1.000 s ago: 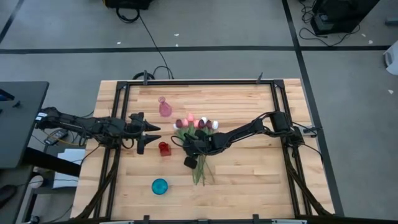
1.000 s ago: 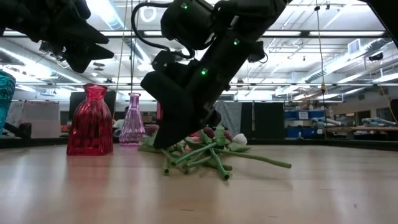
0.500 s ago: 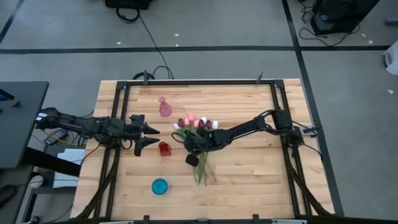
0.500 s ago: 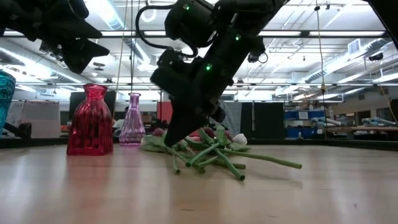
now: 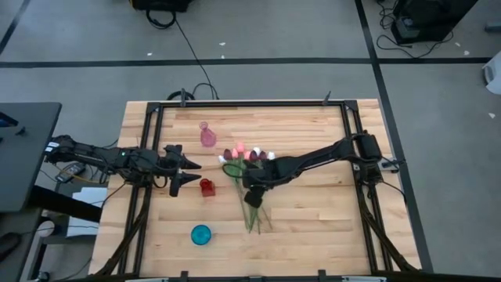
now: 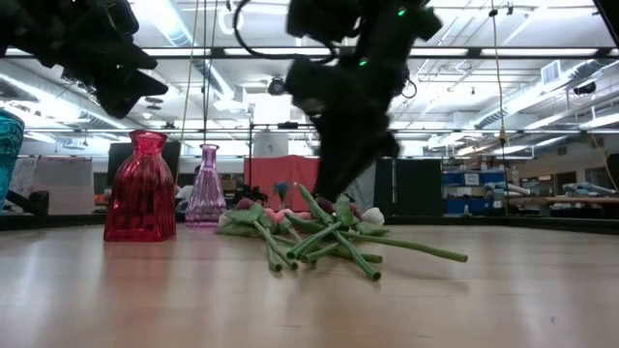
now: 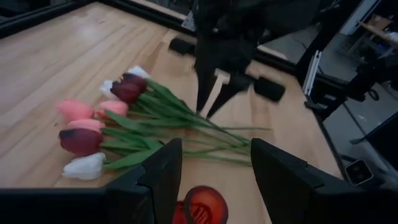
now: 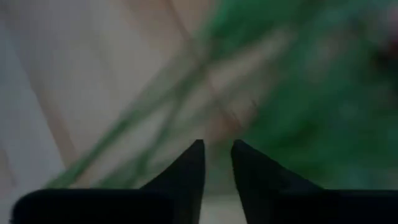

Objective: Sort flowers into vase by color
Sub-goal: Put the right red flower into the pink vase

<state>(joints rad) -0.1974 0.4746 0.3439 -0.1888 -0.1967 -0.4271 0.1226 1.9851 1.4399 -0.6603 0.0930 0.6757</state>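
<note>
High view shows us the flowers [image 5: 249, 174] lying in a loose bunch near the middle of the wooden worktop [image 5: 313, 227], heads in pink, maroon and white pointing toward the far edge and green stems trailing toward the near edge. Our right claw [image 5: 252, 192] reaches in from the right and sits over the stems; in the left wrist view we see its two fingers a little apart, tips pointing down just above the stems, with nothing between them. Our left claw [image 5: 186, 171] waits well apart to the left, its fingers about half open and empty, just beside the small red vase [image 5: 207, 187]. We see a pink vase [image 5: 207, 135] farther back and a teal vase [image 5: 201, 233] nearer the front. From the low view, the flowers [image 6: 319, 232] rest flat on the worktop, to the right of the red vase [image 6: 141, 188].
</note>
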